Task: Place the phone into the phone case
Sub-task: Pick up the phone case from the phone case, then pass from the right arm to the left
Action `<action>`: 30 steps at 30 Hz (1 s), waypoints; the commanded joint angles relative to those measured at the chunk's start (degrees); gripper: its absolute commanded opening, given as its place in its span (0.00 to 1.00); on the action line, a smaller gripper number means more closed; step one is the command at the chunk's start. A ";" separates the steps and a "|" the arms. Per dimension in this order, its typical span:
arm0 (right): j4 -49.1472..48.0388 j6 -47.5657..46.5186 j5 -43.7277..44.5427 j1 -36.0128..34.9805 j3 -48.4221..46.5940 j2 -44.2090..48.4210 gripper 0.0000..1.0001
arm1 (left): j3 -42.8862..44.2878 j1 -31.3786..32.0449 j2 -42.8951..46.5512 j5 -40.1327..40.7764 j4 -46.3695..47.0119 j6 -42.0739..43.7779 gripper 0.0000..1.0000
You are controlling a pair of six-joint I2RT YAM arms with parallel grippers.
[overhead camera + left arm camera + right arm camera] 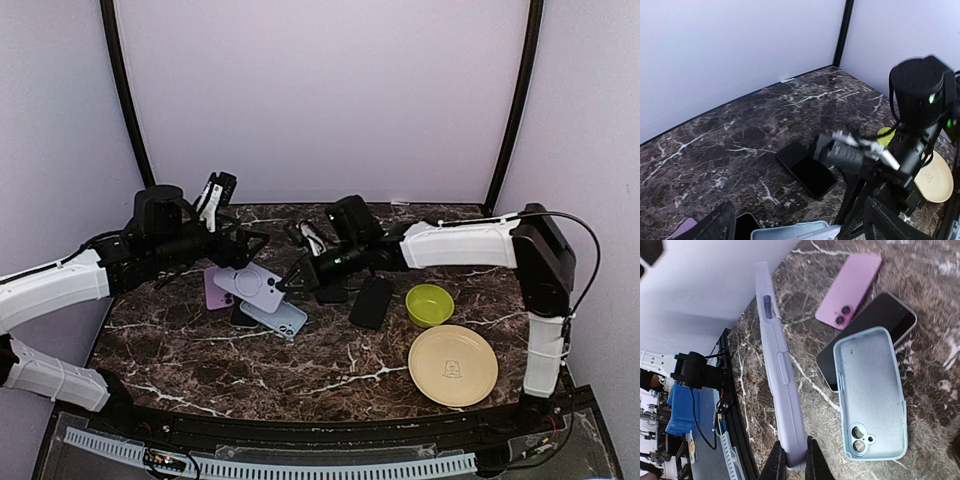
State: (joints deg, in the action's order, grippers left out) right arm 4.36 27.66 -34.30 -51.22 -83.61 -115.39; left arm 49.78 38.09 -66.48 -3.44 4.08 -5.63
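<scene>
My right gripper (795, 462) is shut on the short end of a lilac phone case (777, 370), holding it edge-on above the table; the top view shows the lilac case (250, 284) and the right gripper (292, 283). A light blue case (870, 395) lies hollow side up, partly over a dark phone (885, 320). Beyond them a pink phone (850, 290) lies camera side up. A black phone (370, 301) lies face up further right. My left gripper (250, 245) hovers open behind the lilac case, nothing between its fingers (715, 225).
A green bowl (430, 304) and a yellow plate (452, 365) sit on the right of the marble table (200, 350). Purple walls with black corner posts close off the back and sides.
</scene>
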 commanded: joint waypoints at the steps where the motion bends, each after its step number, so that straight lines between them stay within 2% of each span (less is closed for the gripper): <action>1: 8.78 -13.76 6.90 0.32 0.56 7.82 0.00 | 2.84 -0.50 -0.69 -14.09 0.55 -0.75 0.90; 6: 12.81 -21.38 5.11 0.51 4.05 14.14 0.00 | 2.96 -0.52 0.49 -19.94 1.30 0.55 0.90; 10: 19.54 -30.88 6.09 0.51 4.40 19.93 0.00 | 3.69 -0.56 2.35 -22.91 0.58 3.18 0.90; 19: 31.07 -42.71 5.97 0.51 3.42 32.11 0.00 | 9.83 -1.29 0.98 -36.29 -11.39 11.73 0.87; 21: 32.24 -43.78 5.41 0.51 3.29 34.14 0.00 | 9.74 -1.48 1.04 -39.47 -11.86 12.25 0.84; 26: 31.47 -44.10 5.83 0.51 2.87 36.99 0.00 | 8.17 -1.52 1.77 -47.88 -8.76 12.01 0.63; 29: 30.34 -44.11 7.11 0.51 3.05 37.56 0.00 | 6.70 -1.58 2.46 -50.99 -6.26 11.44 0.47; 30: 29.94 -44.14 7.28 0.51 3.14 37.53 0.00 | 6.18 -1.55 2.56 -51.50 -5.83 11.35 0.46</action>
State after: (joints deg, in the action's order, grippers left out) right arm 36.27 -15.20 -28.01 -50.94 -79.18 -79.07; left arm 57.98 36.86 -65.65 -47.92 -4.29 5.32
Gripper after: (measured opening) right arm 0.102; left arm 0.491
